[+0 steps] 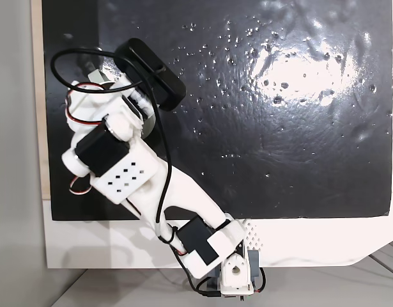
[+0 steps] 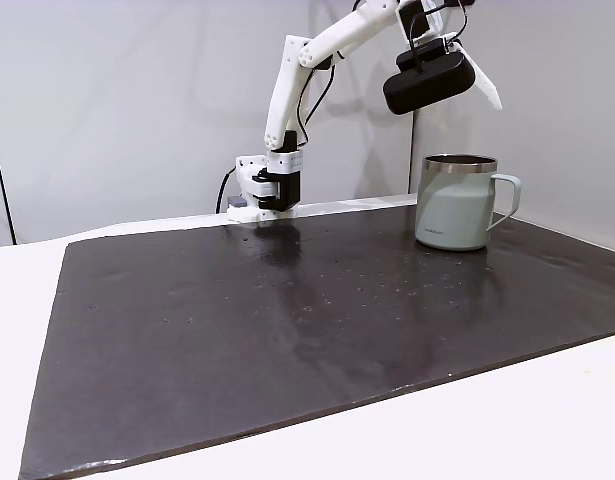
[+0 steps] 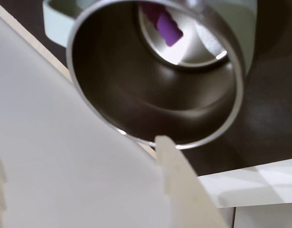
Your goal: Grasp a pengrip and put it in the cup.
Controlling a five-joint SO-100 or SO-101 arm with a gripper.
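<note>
Inside the cup (image 3: 136, 95), on its steel bottom, the pengrip (image 3: 167, 28), seemingly lying flat

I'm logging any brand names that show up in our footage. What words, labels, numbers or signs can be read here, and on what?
None can be read.
The cup: pale outer wall plain in a fixed view; no print inside in the wrist view.
The pengrip: purple, no marking.
The arm and its hand: white and black parts, no legible label.
The dark mat: only specks and glare.
</note>
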